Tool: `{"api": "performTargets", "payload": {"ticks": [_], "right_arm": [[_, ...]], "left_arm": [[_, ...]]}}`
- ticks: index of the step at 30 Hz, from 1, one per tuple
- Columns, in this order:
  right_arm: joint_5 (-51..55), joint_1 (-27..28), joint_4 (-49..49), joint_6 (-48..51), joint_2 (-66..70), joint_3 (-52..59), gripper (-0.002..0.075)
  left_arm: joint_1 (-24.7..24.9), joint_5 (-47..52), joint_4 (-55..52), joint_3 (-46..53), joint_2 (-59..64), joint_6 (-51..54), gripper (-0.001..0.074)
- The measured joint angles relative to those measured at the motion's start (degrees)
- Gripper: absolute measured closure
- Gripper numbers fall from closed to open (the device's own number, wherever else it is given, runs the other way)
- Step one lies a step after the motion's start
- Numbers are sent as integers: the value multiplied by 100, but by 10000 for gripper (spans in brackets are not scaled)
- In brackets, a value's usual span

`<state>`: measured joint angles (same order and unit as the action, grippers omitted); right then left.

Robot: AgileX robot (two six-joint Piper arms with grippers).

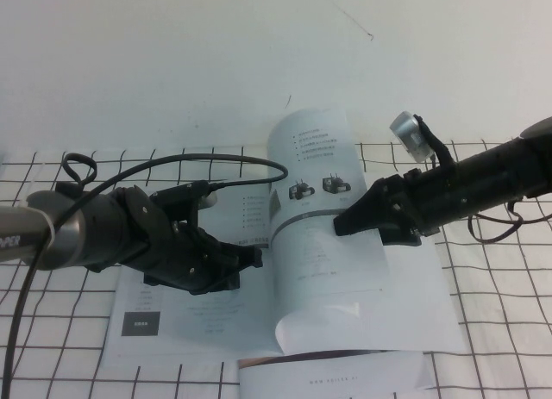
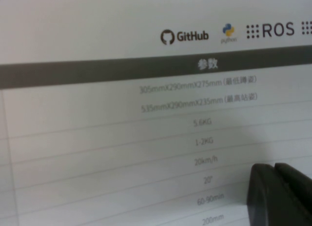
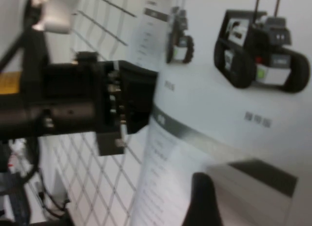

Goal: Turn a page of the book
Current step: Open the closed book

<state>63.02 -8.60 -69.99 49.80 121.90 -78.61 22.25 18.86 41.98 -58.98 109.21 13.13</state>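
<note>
Looking down from the raised camera, I see the left gripper [image 1: 246, 261] low over the left-hand side of the book [image 1: 181, 326], which lies open on a white cloth with a black grid [image 1: 500, 330]. Its tip sits just short of the spine, over printed rows. From its own wrist camera I get two dark fingertips, shut together, close above a spec table with a grey header bar.

In the middle, the page [image 1: 319, 201] stands lifted from the spine, curling upward and away from me, its printed face toward the camera with two small black wheeled robots near the top and faint lines of text lower down. A white strip with small grey lettering [image 1: 336, 380] lies along the near edge of the book.

On the right, the right gripper [image 1: 345, 222] reaches in from the right and meets the lifted page at its right edge, about halfway up. Its jaws stand wide; I cannot tell whether they actually pinch the sheet. Its wrist camera shows the page close up, with a black tracked robot picture [image 3: 261, 55] and the left arm beyond.
</note>
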Motion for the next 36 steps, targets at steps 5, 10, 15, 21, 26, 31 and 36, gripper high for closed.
{"api": "performTargets", "payload": {"ticks": [5, 10, 15, 21, 26, 31, 36], "right_arm": [[317, 0, -506, 226, 0, 0, 256], [364, 0, -1130, 460, 0, 0, 256], [364, 0, -1336, 538, -135, 9, 256], [386, -52, -1400, 573, -217, 9, 256], [386, -302, -1443, 645, -217, 9, 256], [386, -498, -1720, 762, -217, 9, 256], [386, -531, -2017, 776, -226, 9, 256]], "left_arm": [[0, 0, 0, 0, 0, 0, 738], [0, 0, 0, 0, 0, 0, 738], [0, 0, 23, 0, 0, 0, 738], [0, 0, 43, 0, 0, 0, 738], [0, 0, 58, 0, 0, 11, 738], [0, 0, 58, 0, 0, 14, 738], [0, 0, 58, 0, 0, 14, 738]]}}
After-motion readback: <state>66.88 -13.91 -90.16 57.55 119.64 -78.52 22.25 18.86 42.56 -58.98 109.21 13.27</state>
